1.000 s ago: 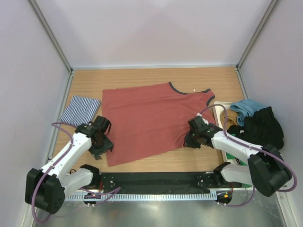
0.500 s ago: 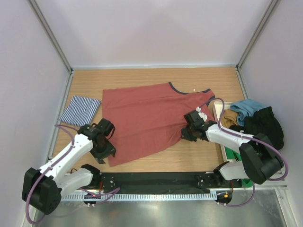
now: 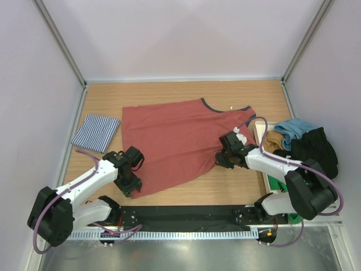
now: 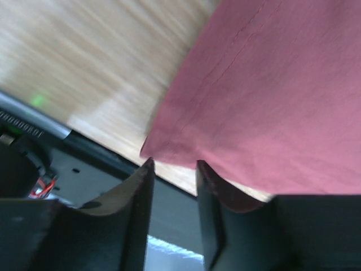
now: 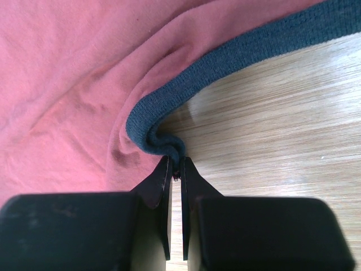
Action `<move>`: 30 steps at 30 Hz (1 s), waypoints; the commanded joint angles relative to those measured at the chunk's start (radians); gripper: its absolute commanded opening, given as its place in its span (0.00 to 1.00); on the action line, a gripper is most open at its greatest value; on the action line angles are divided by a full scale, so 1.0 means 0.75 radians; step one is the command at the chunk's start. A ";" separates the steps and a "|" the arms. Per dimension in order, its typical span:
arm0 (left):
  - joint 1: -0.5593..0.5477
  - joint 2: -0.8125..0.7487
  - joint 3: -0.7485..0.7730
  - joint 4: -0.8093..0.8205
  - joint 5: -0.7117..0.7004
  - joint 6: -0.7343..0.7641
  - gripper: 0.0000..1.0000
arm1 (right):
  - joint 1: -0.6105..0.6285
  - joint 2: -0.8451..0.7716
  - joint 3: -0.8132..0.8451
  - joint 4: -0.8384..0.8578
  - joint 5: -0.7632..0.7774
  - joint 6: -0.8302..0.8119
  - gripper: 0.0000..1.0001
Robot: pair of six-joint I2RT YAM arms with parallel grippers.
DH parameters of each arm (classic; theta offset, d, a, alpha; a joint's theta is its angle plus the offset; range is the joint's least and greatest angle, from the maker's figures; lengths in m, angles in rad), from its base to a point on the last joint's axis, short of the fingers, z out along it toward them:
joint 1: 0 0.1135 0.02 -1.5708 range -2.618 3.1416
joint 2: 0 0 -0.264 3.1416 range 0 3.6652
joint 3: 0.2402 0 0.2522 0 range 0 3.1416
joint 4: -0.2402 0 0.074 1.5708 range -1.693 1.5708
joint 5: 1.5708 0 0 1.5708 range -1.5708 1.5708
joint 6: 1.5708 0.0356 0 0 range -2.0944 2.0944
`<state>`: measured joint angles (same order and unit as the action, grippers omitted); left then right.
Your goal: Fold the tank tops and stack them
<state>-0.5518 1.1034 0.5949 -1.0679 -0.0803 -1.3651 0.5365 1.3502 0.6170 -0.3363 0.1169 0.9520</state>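
The rust-red tank top [image 3: 175, 141] lies spread flat mid-table, its dark trim toward the right. My right gripper [image 3: 223, 159] is at its right edge, shut on a bunched fold of the dark trim [image 5: 225, 56]; the wrist view shows the jaws [image 5: 176, 161] pinching it. My left gripper [image 3: 131, 183] is at the top's near-left hem corner [image 4: 163, 141]. Its fingers [image 4: 174, 164] stand apart, with the corner just at their tips and nothing clamped. The striped tank top [image 3: 96, 131] lies folded at the far left, away from both grippers.
A white tray [image 3: 259, 127] at the right edge holds a pile of blue [image 3: 293, 129], tan and black [image 3: 313, 149] clothes. A black base rail [image 3: 186, 214] runs along the near edge. Walls close in on the left, back and right.
My left gripper has slid right to the red top's near-left corner and its jaws have narrowed. My right gripper pulled the trim up and left earlier, then held still.
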 commanded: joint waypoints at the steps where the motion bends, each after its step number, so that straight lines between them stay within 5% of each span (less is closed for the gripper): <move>1: -0.007 0.001 -0.044 0.123 -0.065 -0.053 0.35 | 0.005 -0.045 -0.009 0.043 0.008 0.003 0.01; 6: -0.007 0.040 -0.088 0.150 -0.110 -0.084 0.34 | 0.005 -0.080 -0.025 0.033 0.014 0.001 0.01; 13: -0.011 0.073 -0.090 0.148 -0.120 -0.066 0.53 | 0.005 -0.113 -0.025 0.011 0.016 -0.001 0.02; 24: -0.023 0.097 -0.096 0.113 -0.081 -0.096 0.47 | 0.005 -0.133 -0.039 0.000 0.032 0.005 0.01; 28: -0.031 0.124 -0.061 0.111 -0.136 -0.082 0.16 | 0.003 -0.146 -0.041 -0.004 0.036 0.003 0.01; 30: -0.031 0.124 -0.041 0.086 -0.142 -0.070 0.14 | 0.005 -0.152 -0.031 -0.024 0.047 -0.013 0.01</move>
<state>-0.5694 1.1816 0.5533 -0.9642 -0.1246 -1.4132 0.5365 1.2716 0.5900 -0.3439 0.1181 0.9493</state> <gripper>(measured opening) 0.154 0.100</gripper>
